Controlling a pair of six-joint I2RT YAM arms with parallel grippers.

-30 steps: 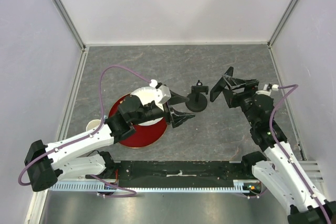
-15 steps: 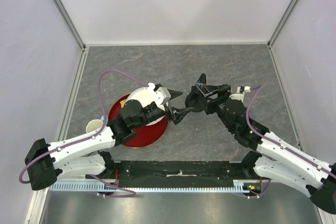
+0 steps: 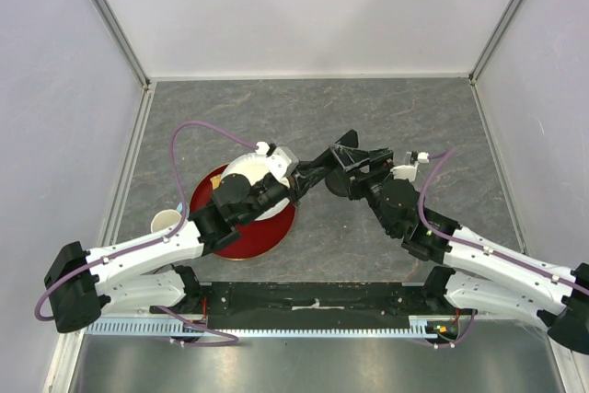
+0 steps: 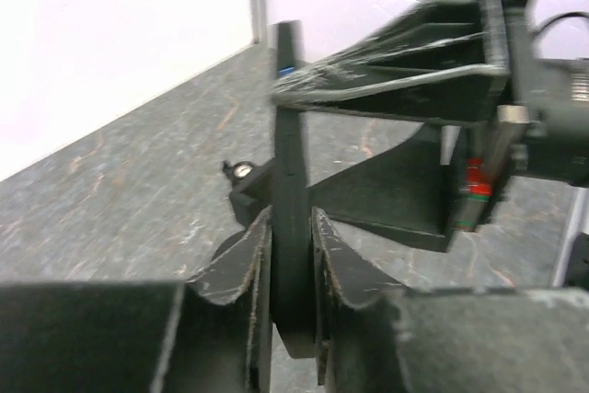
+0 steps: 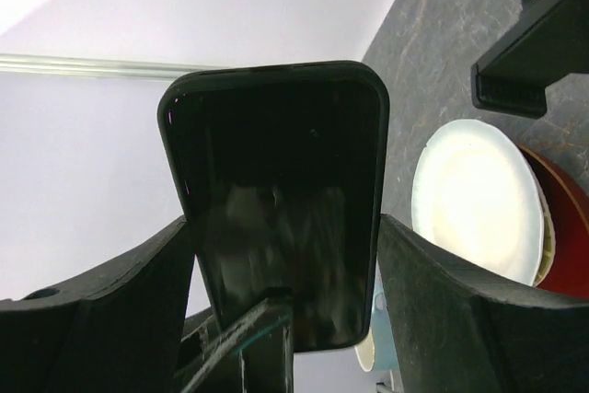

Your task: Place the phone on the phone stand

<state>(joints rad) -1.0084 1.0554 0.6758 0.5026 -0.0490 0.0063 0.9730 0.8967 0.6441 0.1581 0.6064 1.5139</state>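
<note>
Currently holding: the right gripper (image 5: 285, 227) clamps the phone (image 5: 276, 200) by its two long edges. The left gripper (image 4: 290, 227) presses its pads on both faces of the same slab.
Phone position: in the air between the two arms, just beside the phone stand (image 5: 525, 52), not on it.
Risk: with both arms clamped on the phone, opposing pulls could twist it loose. An early release could drop it, and a low swing could knock the stand over.
Left wrist view: shows the phone edge-on and the pinch.
Right wrist view: shows the glossy face, the cradle and the white plate (image 5: 474, 200).
Top view: the phone is hard to tell from the black fingers.
</note>
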